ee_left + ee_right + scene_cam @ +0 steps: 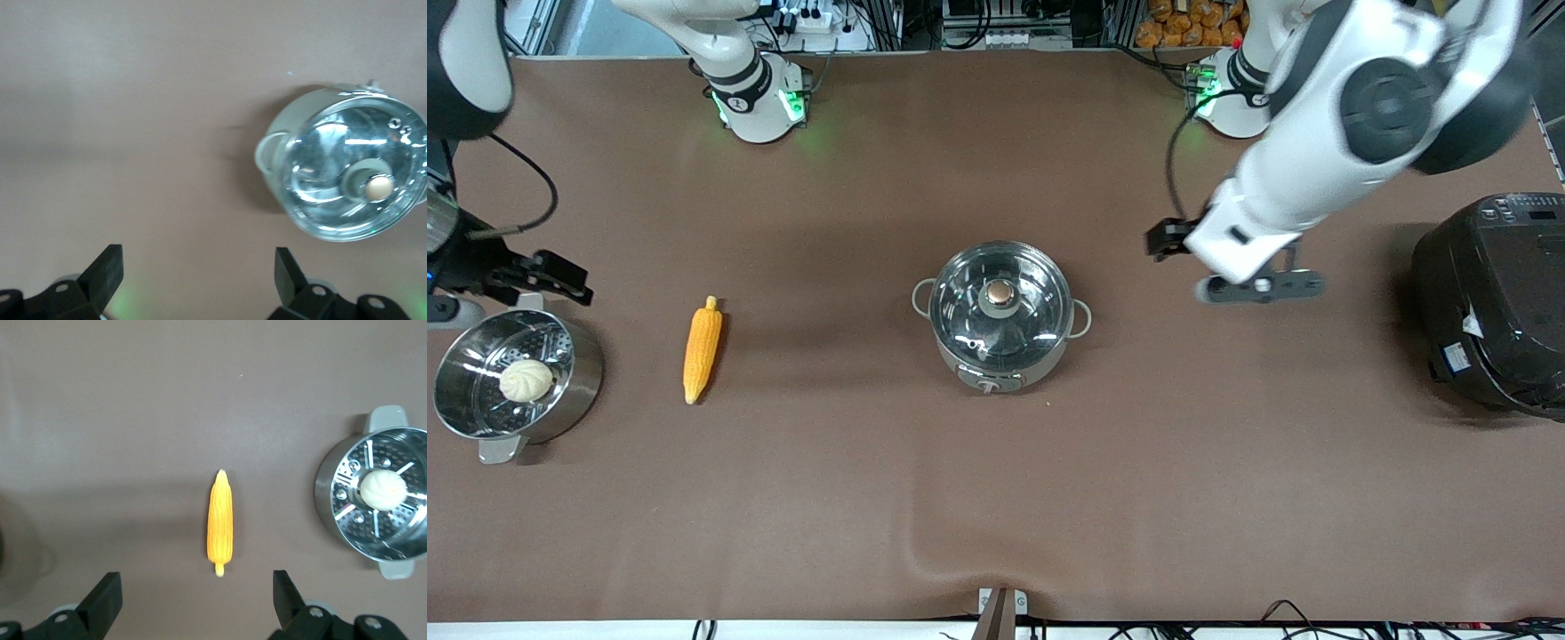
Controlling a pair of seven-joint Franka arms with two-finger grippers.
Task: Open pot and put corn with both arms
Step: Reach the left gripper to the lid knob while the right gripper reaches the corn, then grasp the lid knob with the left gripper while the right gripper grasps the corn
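Note:
The steel pot (pixel 1000 342) stands mid-table with its glass lid (pixel 960 307) on, coppery knob (pixel 1001 292) on top. It also shows in the left wrist view (pixel 280 133). The corn (pixel 702 349) lies on the table toward the right arm's end, and also shows in the right wrist view (pixel 221 523). My left gripper (pixel 199 263) is open and empty, up over bare table between the pot and the black cooker; it shows in the front view (pixel 1261 285). My right gripper (pixel 197 587) is open and empty, up over the table beside the corn and steamer basket.
A perforated steel steamer basket (pixel 578 373) holding a pale bun (pixel 526 380) stands at the right arm's end, beside the corn. A large black cooker (pixel 1494 302) stands at the left arm's end. The brown table cover wrinkles near the front edge (pixel 925 542).

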